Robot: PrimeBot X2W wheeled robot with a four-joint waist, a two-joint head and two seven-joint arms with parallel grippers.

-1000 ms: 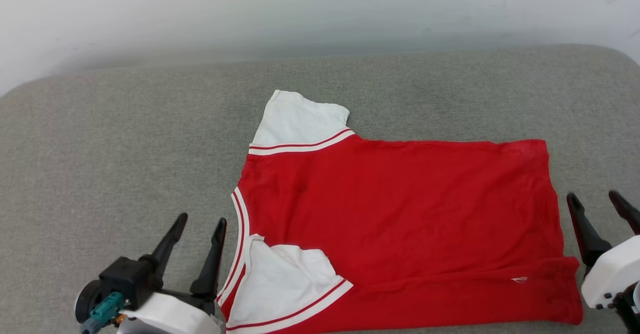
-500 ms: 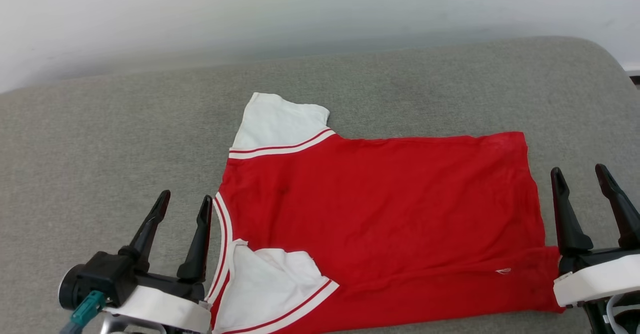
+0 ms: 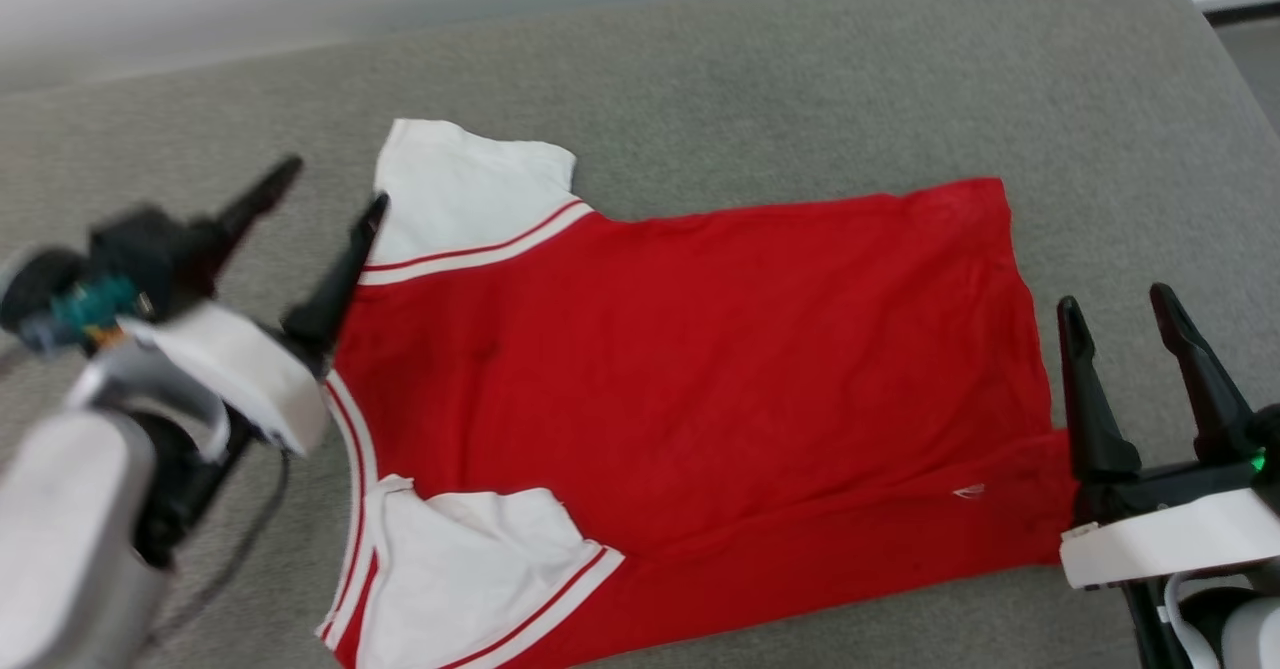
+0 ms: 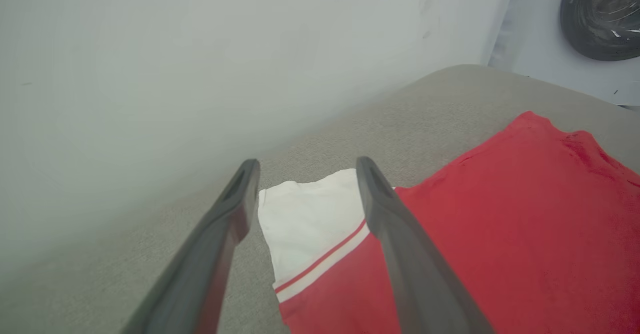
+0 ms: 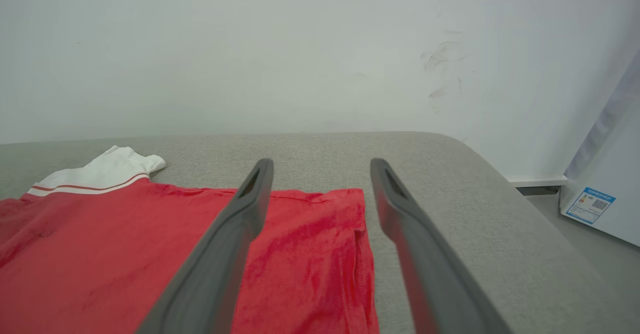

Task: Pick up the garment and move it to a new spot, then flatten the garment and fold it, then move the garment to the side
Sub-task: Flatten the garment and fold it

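On the grey cushion (image 3: 800, 79), mid-fold: the red jersey (image 3: 700, 369) lies flat across the middle, and both hands are empty with jaws spread wide.

The left hand (image 3: 334, 180) is poised at the far white sleeve (image 3: 470, 184), which shows between its fingers (image 4: 390, 234) in the wrist view. The right hand (image 3: 1114, 297) sits just off the hem (image 3: 1025, 349), toward the cushion's right edge. The near sleeve (image 3: 470, 549) and near long edge look folded in. The far sleeve is probably next: pinch near its striped seam (image 3: 480, 249), then lay it inward without dragging the thin body fabric.
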